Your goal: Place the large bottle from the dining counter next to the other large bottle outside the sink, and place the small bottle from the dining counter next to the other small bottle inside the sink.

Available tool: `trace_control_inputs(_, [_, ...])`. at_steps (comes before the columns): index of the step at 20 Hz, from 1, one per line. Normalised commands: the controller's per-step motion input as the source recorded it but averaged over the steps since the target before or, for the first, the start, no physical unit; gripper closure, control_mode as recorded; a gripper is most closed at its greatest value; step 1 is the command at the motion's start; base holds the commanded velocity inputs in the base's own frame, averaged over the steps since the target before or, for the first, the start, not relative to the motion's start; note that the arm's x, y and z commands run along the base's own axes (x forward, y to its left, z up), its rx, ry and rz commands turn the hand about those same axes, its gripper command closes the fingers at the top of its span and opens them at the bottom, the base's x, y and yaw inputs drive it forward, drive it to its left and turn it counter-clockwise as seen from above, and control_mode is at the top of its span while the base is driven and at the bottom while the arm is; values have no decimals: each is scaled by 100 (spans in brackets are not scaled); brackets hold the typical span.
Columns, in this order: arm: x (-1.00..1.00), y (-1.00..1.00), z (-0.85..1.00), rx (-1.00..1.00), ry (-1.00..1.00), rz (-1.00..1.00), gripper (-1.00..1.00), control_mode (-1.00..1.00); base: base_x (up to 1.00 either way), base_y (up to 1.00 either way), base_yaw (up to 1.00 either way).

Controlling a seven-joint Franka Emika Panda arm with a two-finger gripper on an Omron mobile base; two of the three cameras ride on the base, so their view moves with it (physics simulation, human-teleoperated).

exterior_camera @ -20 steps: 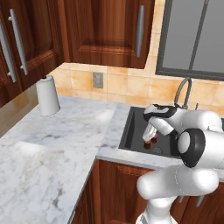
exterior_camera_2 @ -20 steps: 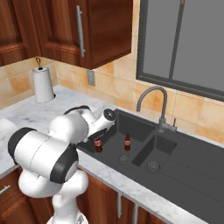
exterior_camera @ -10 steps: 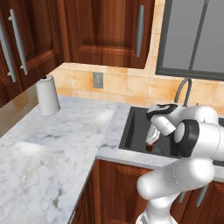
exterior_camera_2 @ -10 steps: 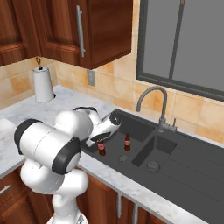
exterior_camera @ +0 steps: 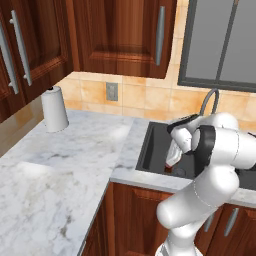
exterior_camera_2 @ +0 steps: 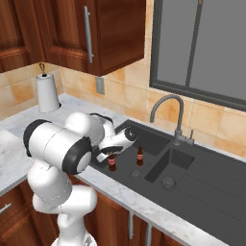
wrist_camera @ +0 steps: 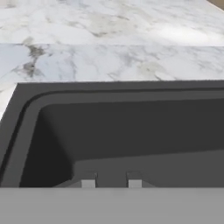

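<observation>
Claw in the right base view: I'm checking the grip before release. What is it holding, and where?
The claw seems to hold the small bottle by its neck, upright inside the sink.

arm: white, bent over forward and down, elbow high
wrist: turned downward, hand tilted
gripper [exterior_camera_2: 110, 156]: low, jaws closed
fingertips [wrist_camera: 88, 180]: two small grey tips, upright, with a narrow gap between

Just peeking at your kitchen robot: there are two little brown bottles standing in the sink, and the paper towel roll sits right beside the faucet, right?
Not quite. The paper towel roll stands far from the faucet, in the counter's back corner, as the right base view shows. The two small brown bottles do stand in the sink.
</observation>
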Motion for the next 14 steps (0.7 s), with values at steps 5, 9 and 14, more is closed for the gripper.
trace_control_inputs(5, [18,-8,-16,5,-1,3,100,-100,0,0,0])
trace_control_inputs(9, [15,-10,-21,4,0,3,100,-100,0,0,0])
trace_control_inputs(14, [25,-3,-20,3,0,3,100,-100,0,0,0])
